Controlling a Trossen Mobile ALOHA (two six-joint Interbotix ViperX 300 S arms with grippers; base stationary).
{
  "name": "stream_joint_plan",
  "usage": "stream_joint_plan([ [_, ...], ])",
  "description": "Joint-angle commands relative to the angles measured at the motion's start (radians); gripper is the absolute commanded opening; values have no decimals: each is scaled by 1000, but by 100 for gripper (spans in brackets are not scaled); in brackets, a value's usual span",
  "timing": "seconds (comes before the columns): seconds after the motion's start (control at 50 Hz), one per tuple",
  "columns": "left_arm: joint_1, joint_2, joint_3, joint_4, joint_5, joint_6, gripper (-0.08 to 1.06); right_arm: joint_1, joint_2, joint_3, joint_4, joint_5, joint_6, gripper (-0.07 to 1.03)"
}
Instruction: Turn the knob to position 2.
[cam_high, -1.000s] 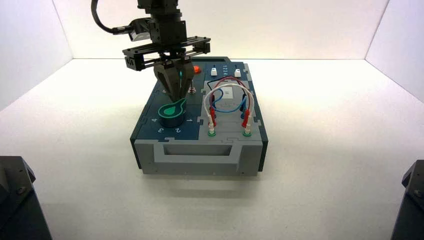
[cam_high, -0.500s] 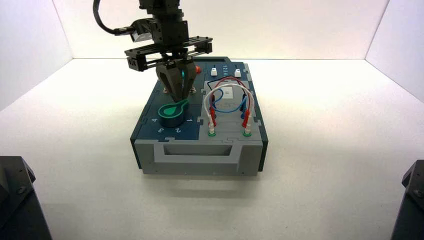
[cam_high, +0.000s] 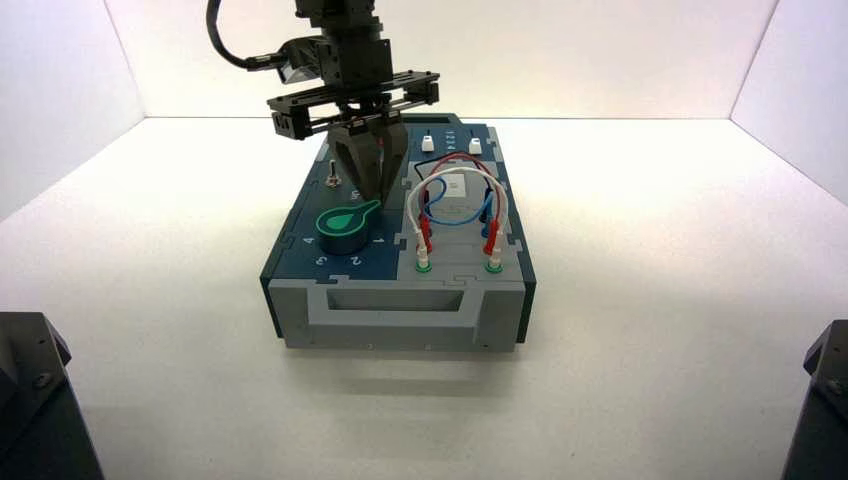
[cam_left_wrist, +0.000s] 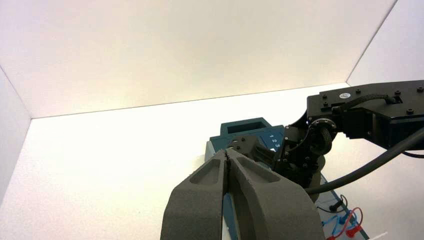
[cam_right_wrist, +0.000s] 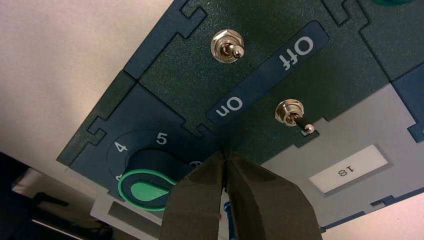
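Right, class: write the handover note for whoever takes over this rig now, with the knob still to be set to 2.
Right gripper: shut, empty, above the box just behind the knob, touching the tip of its pointer.
Left gripper: shut, empty, parked away from the box.
The knob's green pointer aims toward the box's back right, away from position 2.
Done: the knob has begun to turn.
Left: grip the knob, turn the pointer to 2.

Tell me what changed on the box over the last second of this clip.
The right gripper, shut, shifted toward the robot's right above the box, pushing the tip of the knob's green pointer, which uncovered the left toggle switch. Nothing was grasped or released. The knob's pointer has turned slightly clockwise, the wires are unmoved, and the left gripper stays parked and shut.
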Motion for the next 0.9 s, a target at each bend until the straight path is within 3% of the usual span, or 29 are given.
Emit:
stream_joint_plan([
  [0.02, 2, 8, -21, -2, -5, 3, -3, -5, -52, -9, -2, 5, -2, -2],
  [0.9, 2, 8, -21, -2, -5, 3, -3, 12, -64, 0, 18, 29, 0, -2],
])
